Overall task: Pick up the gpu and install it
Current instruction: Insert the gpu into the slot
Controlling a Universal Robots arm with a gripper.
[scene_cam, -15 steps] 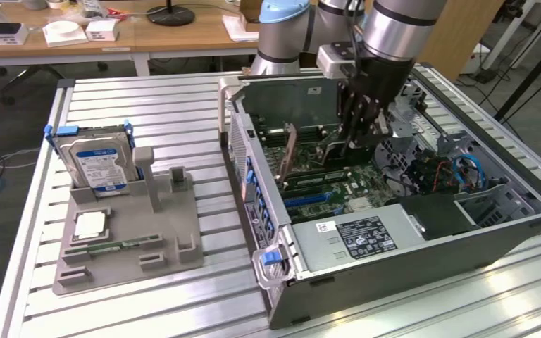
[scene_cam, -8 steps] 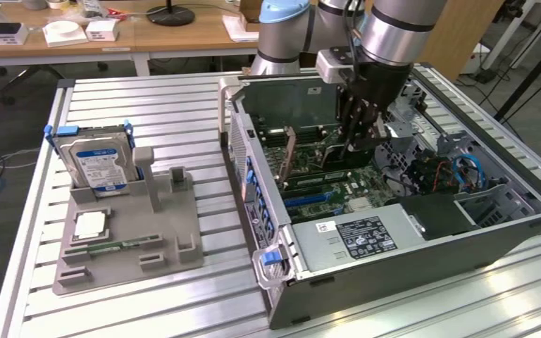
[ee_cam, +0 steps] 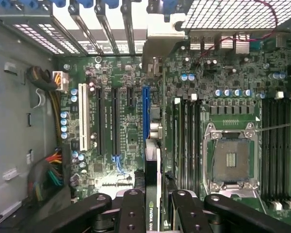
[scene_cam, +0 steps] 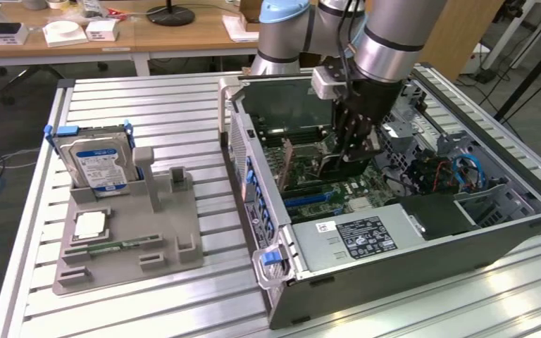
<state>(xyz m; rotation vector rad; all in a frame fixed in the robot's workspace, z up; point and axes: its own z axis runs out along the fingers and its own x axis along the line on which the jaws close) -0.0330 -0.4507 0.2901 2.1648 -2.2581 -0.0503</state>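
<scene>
While the hand point(ee_cam: 153, 206) grips the gpu point(ee_cam: 155, 145) edge-on, the card's long axis runs straight ahead toward its bracket, beside the blue slot point(ee_cam: 145, 111); the computer case point(scene_cam: 421, 239) lies on a slatted tabletop point(scene_cam: 158, 105).

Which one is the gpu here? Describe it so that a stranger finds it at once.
Look into the open computer case on the slatted table. The gripper reaches into it over the motherboard; the gpu is the thin card held edge-on between its jaws, beside the blue slot.
</scene>
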